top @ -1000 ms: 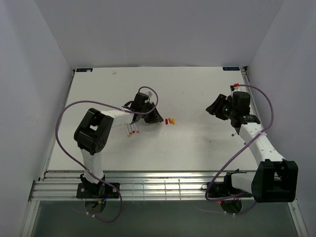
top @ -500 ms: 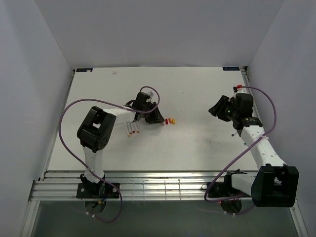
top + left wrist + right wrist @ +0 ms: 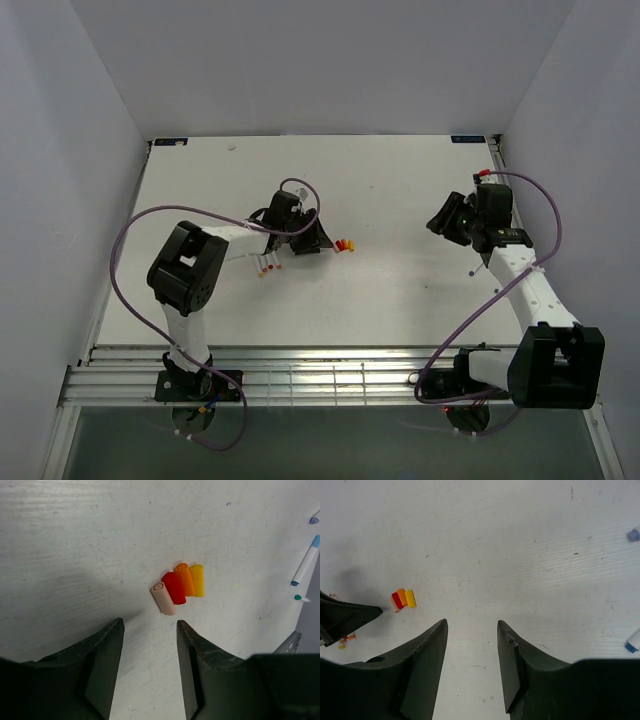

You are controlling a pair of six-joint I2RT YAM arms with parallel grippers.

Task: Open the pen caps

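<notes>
Four pen caps (image 3: 177,587): short stubs, pale pink, red, orange, yellow. Lying flat, side by side, touching, on table (image 3: 400,300) near its middle, slightly toward right edge. Just left of them, left gripper (image 3: 149,625): jaws apart, nothing between, tips close to pale pink stub, not touching. Near right edge of table, right gripper (image 3: 471,625): jaws apart, empty, well apart from stubs. Beside left arm (image 3: 225,240), few white pens (image 3: 268,266) with coloured tips.
</notes>
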